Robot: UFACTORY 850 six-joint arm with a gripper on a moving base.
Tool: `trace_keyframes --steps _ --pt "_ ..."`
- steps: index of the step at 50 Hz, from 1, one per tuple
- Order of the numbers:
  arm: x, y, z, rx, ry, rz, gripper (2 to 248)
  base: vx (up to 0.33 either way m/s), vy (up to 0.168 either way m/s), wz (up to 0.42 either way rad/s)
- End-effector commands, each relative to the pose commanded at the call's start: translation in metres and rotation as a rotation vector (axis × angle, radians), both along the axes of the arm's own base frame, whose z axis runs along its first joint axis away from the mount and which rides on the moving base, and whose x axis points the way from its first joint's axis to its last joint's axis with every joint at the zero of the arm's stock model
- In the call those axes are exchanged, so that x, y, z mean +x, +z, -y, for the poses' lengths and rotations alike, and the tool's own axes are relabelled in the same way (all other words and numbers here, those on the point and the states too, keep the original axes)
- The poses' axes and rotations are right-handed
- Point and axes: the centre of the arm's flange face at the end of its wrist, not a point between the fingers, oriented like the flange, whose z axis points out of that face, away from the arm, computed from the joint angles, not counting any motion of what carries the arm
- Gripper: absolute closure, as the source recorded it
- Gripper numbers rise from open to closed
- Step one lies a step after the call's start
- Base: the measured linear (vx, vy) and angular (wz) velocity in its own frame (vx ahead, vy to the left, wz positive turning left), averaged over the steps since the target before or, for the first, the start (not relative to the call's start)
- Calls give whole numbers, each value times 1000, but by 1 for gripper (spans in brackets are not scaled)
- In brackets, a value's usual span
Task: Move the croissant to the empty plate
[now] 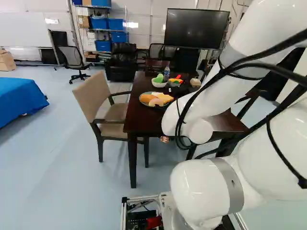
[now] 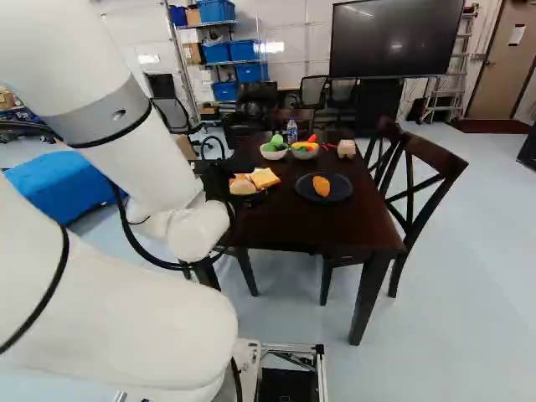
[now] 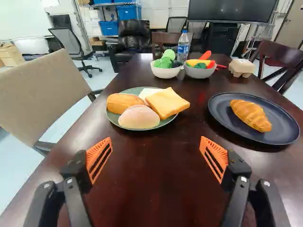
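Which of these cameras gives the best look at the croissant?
The wrist view: there the croissant is large and uncovered, its ridges clear on the dark plate. The right base view shows it whole but small. The left base view doesn't show it; the arm blocks that part of the table.

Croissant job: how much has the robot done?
It looks done: the croissant lies alone on the dark plate, while the other breads share the green plate. Nothing is in hand: the gripper is open, with only air between its pads. What's left? Probably just moving the arm away.
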Motion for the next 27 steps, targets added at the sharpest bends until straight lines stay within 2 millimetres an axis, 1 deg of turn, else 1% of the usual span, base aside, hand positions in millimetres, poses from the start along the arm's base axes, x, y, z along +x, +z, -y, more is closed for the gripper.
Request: trace_keyframes --steps 27 --pt "0 0 0 0 0 0 3 0 0 0"
